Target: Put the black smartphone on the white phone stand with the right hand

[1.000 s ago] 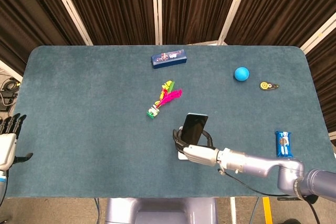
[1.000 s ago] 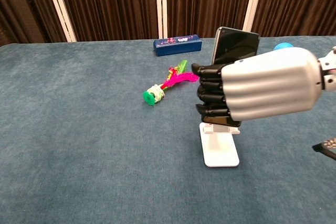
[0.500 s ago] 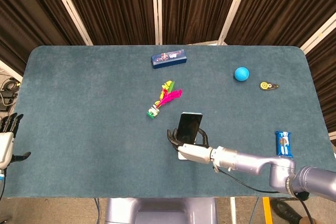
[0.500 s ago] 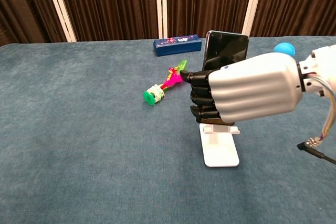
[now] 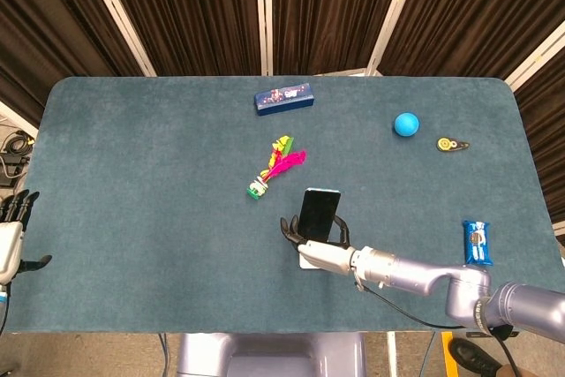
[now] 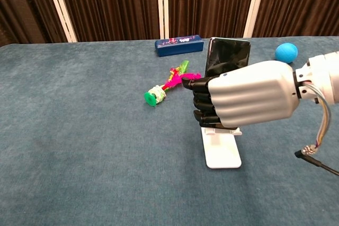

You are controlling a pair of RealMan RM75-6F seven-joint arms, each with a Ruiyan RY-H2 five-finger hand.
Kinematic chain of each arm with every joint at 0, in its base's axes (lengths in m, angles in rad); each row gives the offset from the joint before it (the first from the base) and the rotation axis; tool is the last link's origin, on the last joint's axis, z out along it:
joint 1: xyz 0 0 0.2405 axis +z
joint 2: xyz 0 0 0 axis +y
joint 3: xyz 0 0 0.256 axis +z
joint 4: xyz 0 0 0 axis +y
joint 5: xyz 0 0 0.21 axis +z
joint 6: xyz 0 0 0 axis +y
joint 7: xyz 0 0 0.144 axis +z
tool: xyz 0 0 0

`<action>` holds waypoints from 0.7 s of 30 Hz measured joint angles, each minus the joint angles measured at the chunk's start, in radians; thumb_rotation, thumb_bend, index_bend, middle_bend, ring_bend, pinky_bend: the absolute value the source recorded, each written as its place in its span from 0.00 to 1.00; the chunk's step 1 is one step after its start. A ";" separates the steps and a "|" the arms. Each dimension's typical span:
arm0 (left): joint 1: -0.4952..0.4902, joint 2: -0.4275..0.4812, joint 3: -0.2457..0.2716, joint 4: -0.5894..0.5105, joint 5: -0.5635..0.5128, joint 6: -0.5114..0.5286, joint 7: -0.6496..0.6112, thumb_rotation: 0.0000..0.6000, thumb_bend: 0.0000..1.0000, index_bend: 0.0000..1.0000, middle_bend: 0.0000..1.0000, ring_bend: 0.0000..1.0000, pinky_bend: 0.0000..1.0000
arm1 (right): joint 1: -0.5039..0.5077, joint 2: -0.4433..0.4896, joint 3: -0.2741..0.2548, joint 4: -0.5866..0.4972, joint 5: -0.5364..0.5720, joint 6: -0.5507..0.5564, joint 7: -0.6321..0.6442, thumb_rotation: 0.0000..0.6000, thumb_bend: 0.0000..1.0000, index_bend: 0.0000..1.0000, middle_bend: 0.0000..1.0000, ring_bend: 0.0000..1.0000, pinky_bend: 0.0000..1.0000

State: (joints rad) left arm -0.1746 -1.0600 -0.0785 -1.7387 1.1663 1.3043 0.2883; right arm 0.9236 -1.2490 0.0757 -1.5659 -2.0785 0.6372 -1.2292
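The black smartphone (image 5: 318,214) (image 6: 228,56) stands nearly upright in the grip of my right hand (image 5: 320,252) (image 6: 243,101), which wraps its lower half. The hand hovers directly over the white phone stand (image 6: 221,151), whose flat base shows below the fingers; in the head view only a sliver of the stand (image 5: 305,262) peeks out. The hand hides whether the phone touches the stand. My left hand (image 5: 11,234) rests at the table's left edge, fingers apart, holding nothing.
A pink-and-green shuttlecock toy (image 5: 275,168) (image 6: 167,86) lies just left of the phone. A blue box (image 5: 284,98) (image 6: 179,45) sits at the back. A blue ball (image 5: 405,124) (image 6: 286,52), a yellow-black tag (image 5: 451,144) and a blue snack packet (image 5: 477,242) lie to the right.
My right hand has carried the phone leftward and lower, closer over the stand, and the phone now stands straighter. The left hand has barely shifted.
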 measured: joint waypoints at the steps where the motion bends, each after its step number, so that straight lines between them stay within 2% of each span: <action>1: 0.000 0.000 0.000 0.000 0.000 0.001 0.000 1.00 0.00 0.00 0.00 0.00 0.00 | -0.001 -0.001 0.000 -0.001 0.001 -0.001 0.000 1.00 0.47 0.58 0.53 0.32 0.21; 16: -0.002 0.000 0.004 -0.002 -0.001 0.001 0.003 1.00 0.00 0.00 0.00 0.00 0.00 | -0.011 -0.002 -0.010 0.001 -0.002 0.012 0.008 1.00 0.47 0.57 0.49 0.29 0.20; 21: -0.003 0.000 0.005 -0.002 -0.002 0.000 0.003 1.00 0.00 0.00 0.00 0.00 0.00 | -0.014 -0.003 -0.011 -0.001 0.003 0.011 0.010 1.00 0.46 0.51 0.45 0.26 0.18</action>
State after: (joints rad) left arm -0.1773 -1.0599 -0.0736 -1.7406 1.1642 1.3045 0.2908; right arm 0.9098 -1.2521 0.0644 -1.5671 -2.0758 0.6484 -1.2189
